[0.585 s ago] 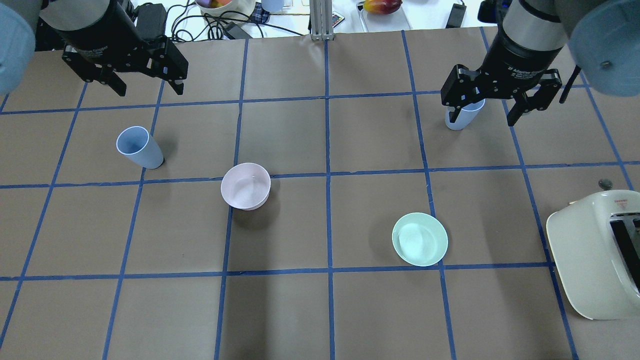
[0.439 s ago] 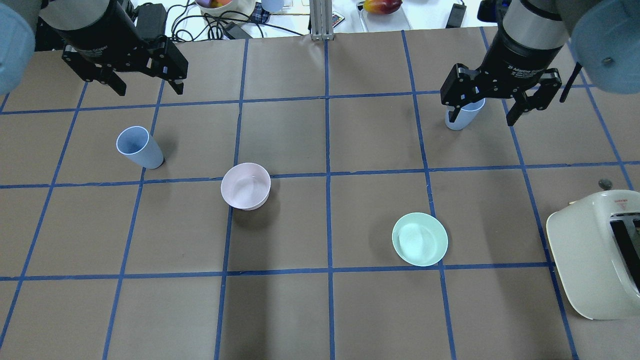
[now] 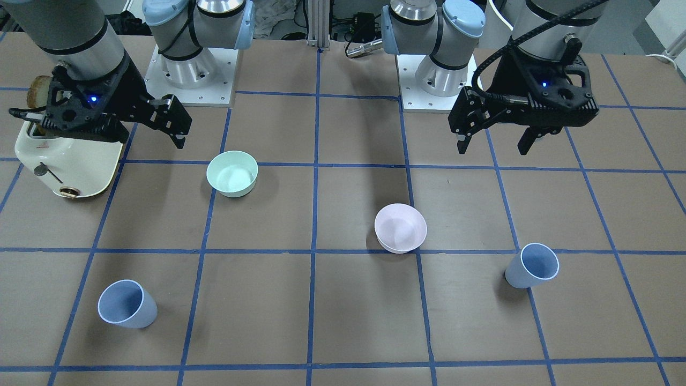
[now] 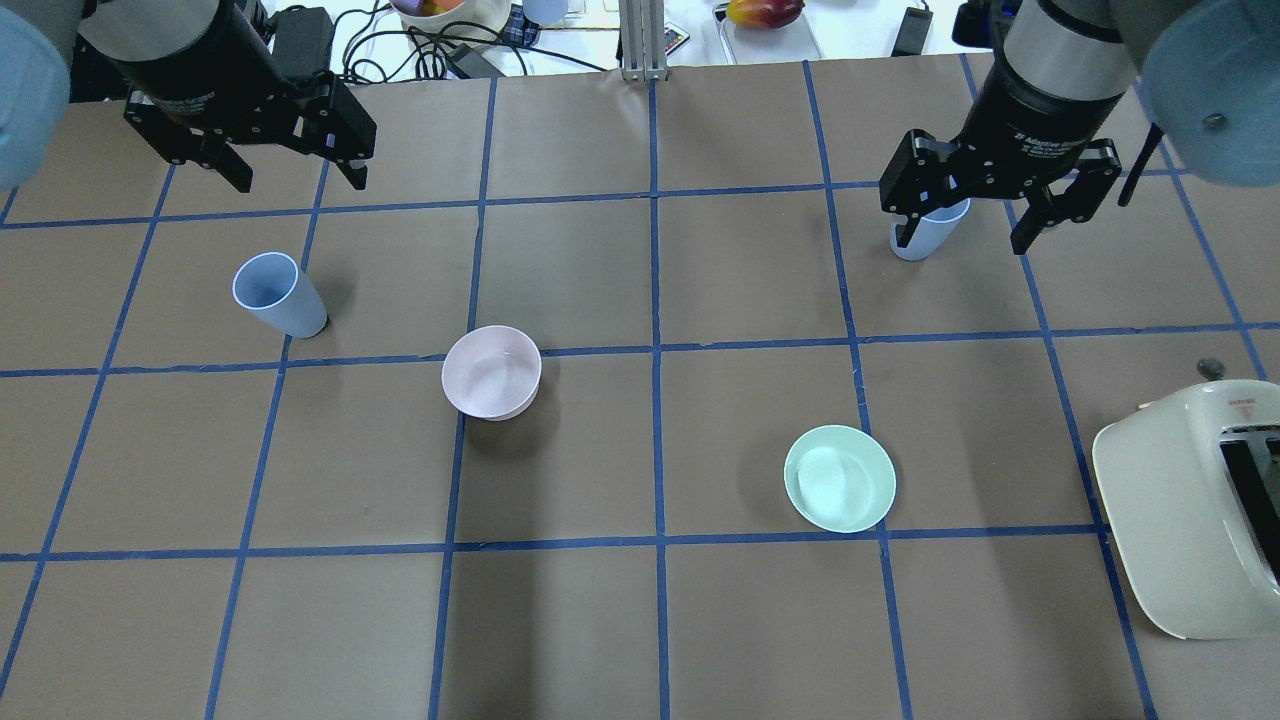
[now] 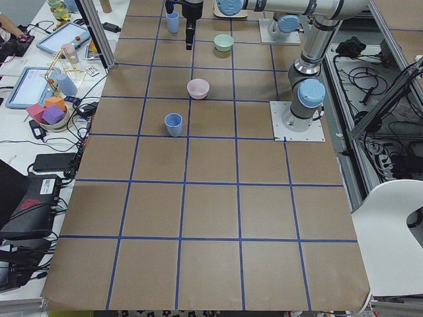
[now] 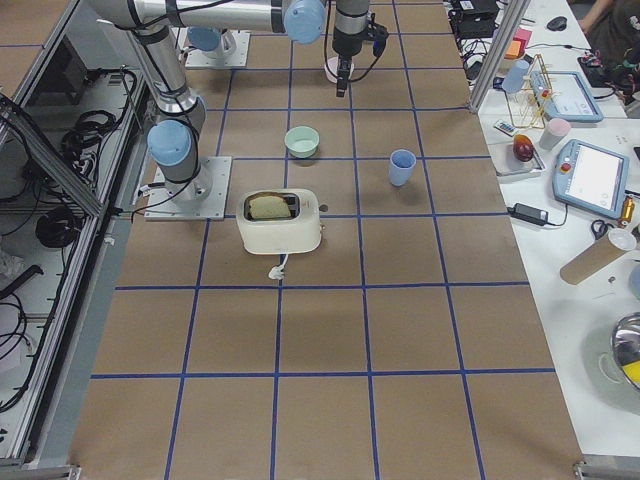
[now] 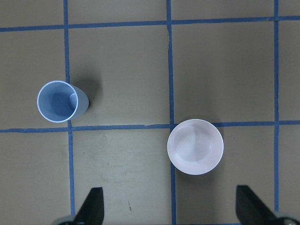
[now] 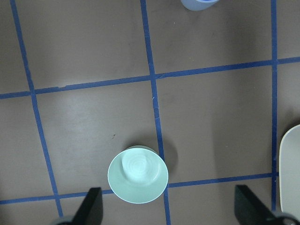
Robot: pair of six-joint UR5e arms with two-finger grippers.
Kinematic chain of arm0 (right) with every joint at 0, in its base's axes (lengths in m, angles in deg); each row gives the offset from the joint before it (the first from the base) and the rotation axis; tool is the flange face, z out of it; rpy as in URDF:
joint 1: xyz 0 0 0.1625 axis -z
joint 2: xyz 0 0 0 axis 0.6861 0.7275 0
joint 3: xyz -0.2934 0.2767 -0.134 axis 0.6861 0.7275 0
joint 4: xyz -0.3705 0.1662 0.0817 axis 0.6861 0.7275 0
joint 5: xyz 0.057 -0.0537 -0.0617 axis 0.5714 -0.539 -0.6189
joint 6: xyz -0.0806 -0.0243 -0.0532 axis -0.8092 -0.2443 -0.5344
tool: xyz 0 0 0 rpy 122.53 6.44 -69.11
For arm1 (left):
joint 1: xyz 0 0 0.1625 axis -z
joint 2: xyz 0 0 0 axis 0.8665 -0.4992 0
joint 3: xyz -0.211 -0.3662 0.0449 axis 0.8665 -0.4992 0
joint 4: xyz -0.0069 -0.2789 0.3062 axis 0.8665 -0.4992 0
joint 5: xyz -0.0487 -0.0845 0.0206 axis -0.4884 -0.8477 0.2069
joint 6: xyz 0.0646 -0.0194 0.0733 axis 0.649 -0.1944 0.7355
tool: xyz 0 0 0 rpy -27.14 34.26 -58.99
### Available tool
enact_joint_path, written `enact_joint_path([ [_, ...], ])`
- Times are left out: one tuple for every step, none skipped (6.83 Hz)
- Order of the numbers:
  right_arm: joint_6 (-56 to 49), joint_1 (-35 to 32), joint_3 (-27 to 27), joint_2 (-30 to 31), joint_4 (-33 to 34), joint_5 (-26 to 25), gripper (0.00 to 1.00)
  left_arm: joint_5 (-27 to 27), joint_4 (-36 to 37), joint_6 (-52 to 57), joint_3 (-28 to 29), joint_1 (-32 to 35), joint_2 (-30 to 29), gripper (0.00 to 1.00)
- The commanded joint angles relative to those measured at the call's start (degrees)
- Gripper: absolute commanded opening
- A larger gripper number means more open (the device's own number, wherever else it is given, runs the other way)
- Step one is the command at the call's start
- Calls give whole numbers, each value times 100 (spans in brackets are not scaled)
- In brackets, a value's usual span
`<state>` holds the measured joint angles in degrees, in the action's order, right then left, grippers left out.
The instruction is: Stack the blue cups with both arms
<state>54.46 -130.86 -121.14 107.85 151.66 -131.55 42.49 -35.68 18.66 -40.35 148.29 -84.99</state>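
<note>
Fingers on both arms stand spread wide, pinching nothing: the left fingers (image 4: 238, 175) and the right fingers (image 4: 1032, 228) both hang well above the table (image 4: 640, 620), pointing down. Below the left fingers, the wrist view shows the left-side cup (image 4: 280, 295) off to one side, not between the tips. It stands upright, mouth up, just beside a crossing of blue tape lines. The pink bowl (image 4: 491, 372) sits near that cup, toward the middle of the table and on a tape line.

In the overhead view the right-side cup (image 3: 126, 304) looks partly covered by one right finger. The front view shows it standing free and upright on the table, well apart from those fingers. The right wrist view catches only its edge at the top of the picture. The green bowl (image 4: 840, 478) sits between the right-side cup and the robot. A cream toaster (image 4: 1190, 510) rests at the table's right end. The two cups are well apart, one on each half of the table.
</note>
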Motion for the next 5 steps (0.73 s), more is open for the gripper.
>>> enact_joint_path([
  [-21, 9, 20, 27, -243, -26, 100, 0, 0, 0, -1, 0, 0, 100],
  [-56, 26, 28, 45, -253, 43, 100, 0, 0, 0, -1, 0, 0, 100],
  [-56, 9, 20, 45, -253, 35, 100, 0, -9, 0, -1, 0, 0, 100],
  [-100, -9, 2, 28, -244, 140, 100, -35, -9, 17, -1, 0, 0, 100],
  [-109, 0, 2, 27, -209, 158, 100, -53, -9, 35, 8, 0, 0, 100],
])
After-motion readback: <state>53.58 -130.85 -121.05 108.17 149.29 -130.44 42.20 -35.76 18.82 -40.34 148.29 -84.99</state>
